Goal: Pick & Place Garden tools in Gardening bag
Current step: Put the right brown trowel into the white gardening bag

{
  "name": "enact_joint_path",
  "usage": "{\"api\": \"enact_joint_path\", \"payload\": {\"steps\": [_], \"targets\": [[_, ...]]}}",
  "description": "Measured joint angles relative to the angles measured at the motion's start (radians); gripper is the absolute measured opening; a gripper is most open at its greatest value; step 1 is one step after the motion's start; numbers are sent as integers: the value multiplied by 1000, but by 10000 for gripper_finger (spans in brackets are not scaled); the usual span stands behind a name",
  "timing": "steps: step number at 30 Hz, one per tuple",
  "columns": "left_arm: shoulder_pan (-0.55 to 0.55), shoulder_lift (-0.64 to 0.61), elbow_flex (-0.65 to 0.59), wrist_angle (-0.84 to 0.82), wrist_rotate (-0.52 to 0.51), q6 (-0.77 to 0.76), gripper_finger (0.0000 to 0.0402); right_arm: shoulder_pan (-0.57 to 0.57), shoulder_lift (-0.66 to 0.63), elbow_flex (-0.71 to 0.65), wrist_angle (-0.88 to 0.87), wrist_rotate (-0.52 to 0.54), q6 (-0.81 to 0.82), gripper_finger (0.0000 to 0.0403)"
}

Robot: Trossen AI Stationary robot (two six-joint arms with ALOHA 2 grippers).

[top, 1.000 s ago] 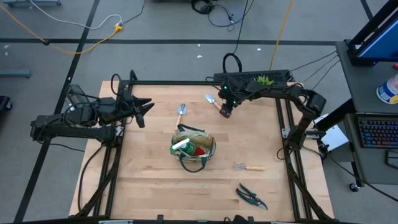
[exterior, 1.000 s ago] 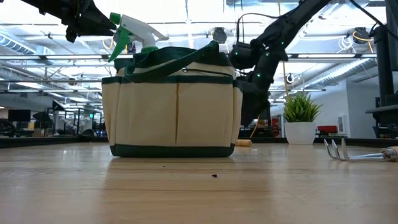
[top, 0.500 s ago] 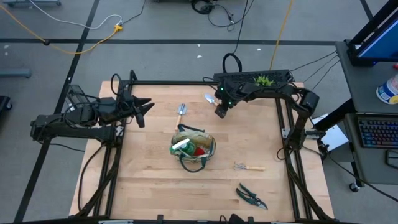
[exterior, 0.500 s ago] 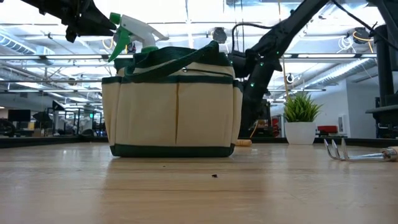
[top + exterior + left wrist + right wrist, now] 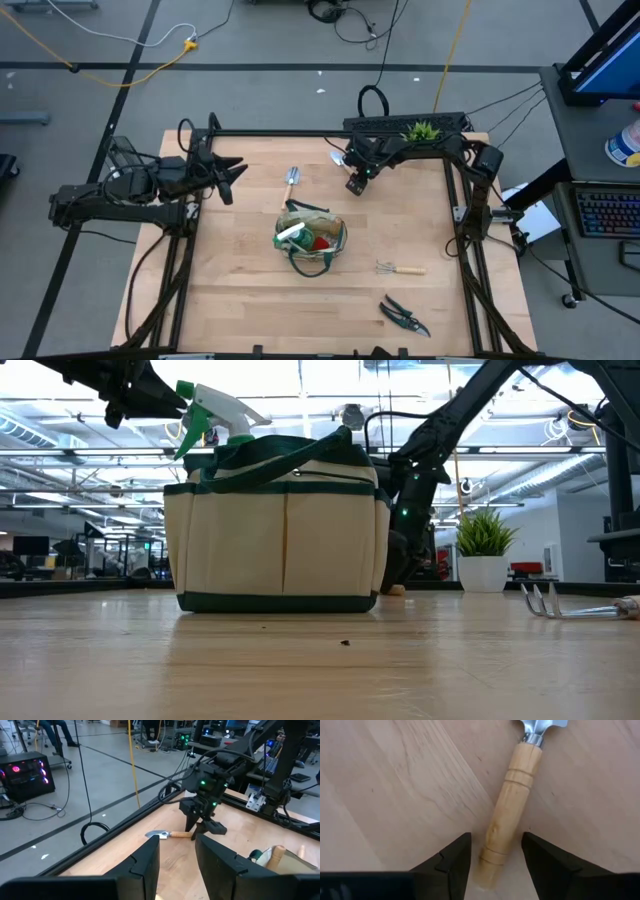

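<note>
A wooden-handled trowel (image 5: pixel 509 810) lies flat on the table near its far edge, also seen in the high view as the trowel (image 5: pixel 340 160). My right gripper (image 5: pixel 495 856) points steeply down over the handle's free end, open, one finger on each side and clear of the wood. The khaki gardening bag (image 5: pixel 310 238) stands mid-table, with a green-and-white spray bottle (image 5: pixel 215 408) sticking out of its top. My left gripper (image 5: pixel 177 845) hangs open above the table's left side, holding nothing.
A second wooden-handled tool (image 5: pixel 292 180) lies just beyond the bag. A small rake (image 5: pixel 400 268) and dark pruning shears (image 5: pixel 404 316) lie on the near right. A potted plant (image 5: pixel 424 129) stands at the far edge behind my right arm.
My right gripper has come down toward the trowel's handle. In the low view it has sunk behind the bag. The tools and the bag have stayed put.
</note>
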Motion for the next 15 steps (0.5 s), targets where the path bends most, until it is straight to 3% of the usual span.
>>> {"api": "enact_joint_path", "payload": {"steps": [12,15], "targets": [[0,0,0,0,-3,0,129,13,2,-2,6,38,-16,65],[0,0,0,0,-3,3,129,13,2,-2,5,38,-16,56]]}}
